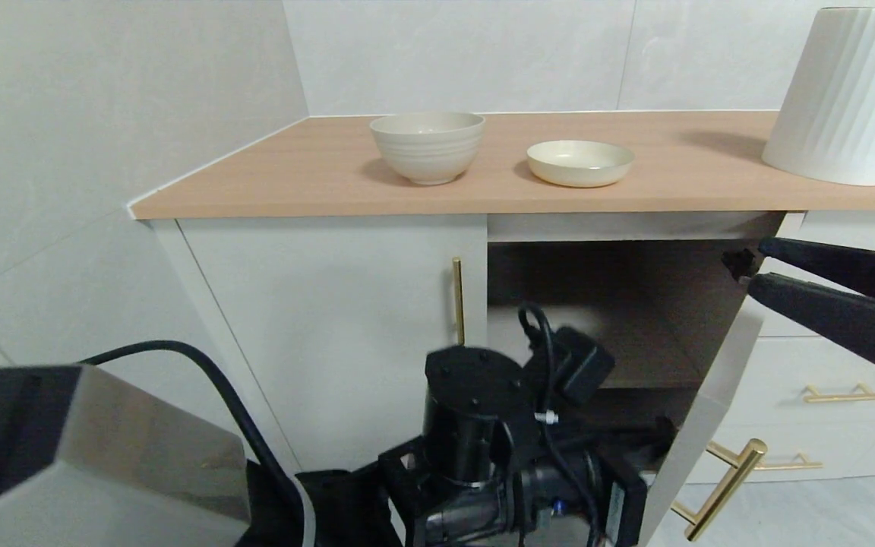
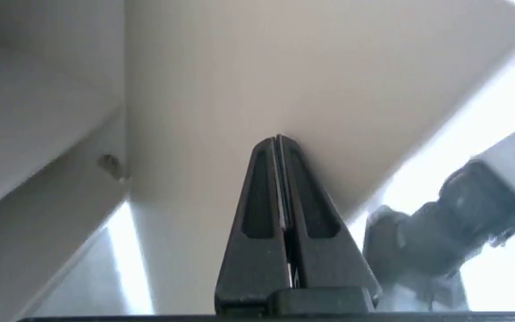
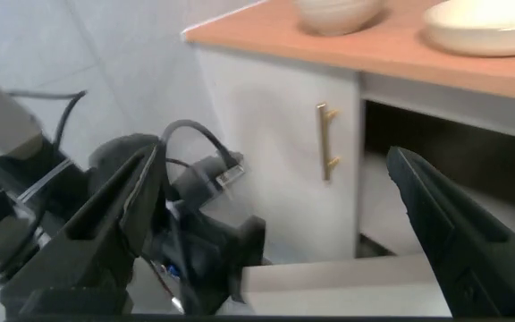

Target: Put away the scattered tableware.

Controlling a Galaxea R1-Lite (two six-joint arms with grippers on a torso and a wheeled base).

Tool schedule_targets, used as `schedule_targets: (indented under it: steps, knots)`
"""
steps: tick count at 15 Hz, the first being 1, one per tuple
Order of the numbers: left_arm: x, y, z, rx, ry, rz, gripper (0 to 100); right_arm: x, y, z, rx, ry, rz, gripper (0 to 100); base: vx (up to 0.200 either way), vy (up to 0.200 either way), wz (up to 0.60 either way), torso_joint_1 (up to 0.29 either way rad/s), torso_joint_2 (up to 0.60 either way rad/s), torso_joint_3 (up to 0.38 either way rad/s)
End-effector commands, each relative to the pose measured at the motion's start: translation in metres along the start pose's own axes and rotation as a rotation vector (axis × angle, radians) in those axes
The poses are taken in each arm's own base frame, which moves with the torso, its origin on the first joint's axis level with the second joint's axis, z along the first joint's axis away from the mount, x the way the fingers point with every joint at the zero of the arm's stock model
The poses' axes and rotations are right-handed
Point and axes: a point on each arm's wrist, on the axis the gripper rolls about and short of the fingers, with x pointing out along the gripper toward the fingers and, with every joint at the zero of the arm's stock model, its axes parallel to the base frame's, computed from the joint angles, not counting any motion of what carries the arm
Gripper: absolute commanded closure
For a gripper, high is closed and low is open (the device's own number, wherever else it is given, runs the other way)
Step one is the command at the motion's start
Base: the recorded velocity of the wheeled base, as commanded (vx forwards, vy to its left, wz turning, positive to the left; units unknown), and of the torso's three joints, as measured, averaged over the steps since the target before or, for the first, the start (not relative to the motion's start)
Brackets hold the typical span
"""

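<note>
Standing on the left part of the wooden worktop [image 1: 316, 178], a ribbed cream bowl [image 1: 428, 147] sits upright, back from the near edge. Below it the left cupboard door [image 1: 331, 319] is closed, with a gold handle [image 1: 457, 300] upright along its right edge. Low and near, just right of that handle, the left arm [image 1: 475, 425] points toward the open cupboard [image 1: 650, 342]. The left gripper [image 2: 278, 143] has its fingers pressed flat together with nothing between them, close to a plain white surface. Right of the bowl, near it but apart, a shallow cream dish [image 1: 580, 162] lies on the worktop above the open compartment. The right door [image 1: 711, 403] is swung open toward the near side, with a gold bar handle [image 1: 722, 486] on its outer face. The right gripper [image 1: 745, 266] is at that door's top corner, fingers spread and holding nothing; I cannot tell whether it touches the door. Far right, a tall white ribbed container [image 1: 848, 95] stands on the worktop, with drawers [image 1: 848, 365] below.
</note>
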Motion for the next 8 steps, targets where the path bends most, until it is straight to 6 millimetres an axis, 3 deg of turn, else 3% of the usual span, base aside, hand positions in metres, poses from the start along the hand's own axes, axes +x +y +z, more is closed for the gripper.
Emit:
schedule_targets:
  steps: [1, 3, 5, 8]
  knots:
    - [0.003, -0.002, -0.006, -0.002, 0.022, 0.001, 100, 0.002, -0.001, -0.003, 0.005, 0.017, -0.002, 0, -0.200, 0.000, 0.00, -0.007, 0.00, 0.007]
    - [0.014, -0.001, -0.004, 0.002, 0.014, -0.002, 100, 0.003, -0.001, -0.003, 0.004, 0.018, -0.002, 0, -0.200, 0.000, 0.00, 0.002, 0.00, -0.002]
    - [0.026, 0.001, 0.009, -0.005, -0.002, -0.004, 100, 0.002, -0.001, -0.003, 0.004, 0.020, -0.001, 0, 0.000, 0.000, 0.00, 0.000, 0.00, 0.000]
    - [0.029, -0.005, 0.014, -0.001, -0.007, -0.013, 100, 0.002, -0.001, -0.002, 0.005, 0.016, 0.000, 0, 0.000, 0.000, 0.00, 0.000, 0.00, 0.000]
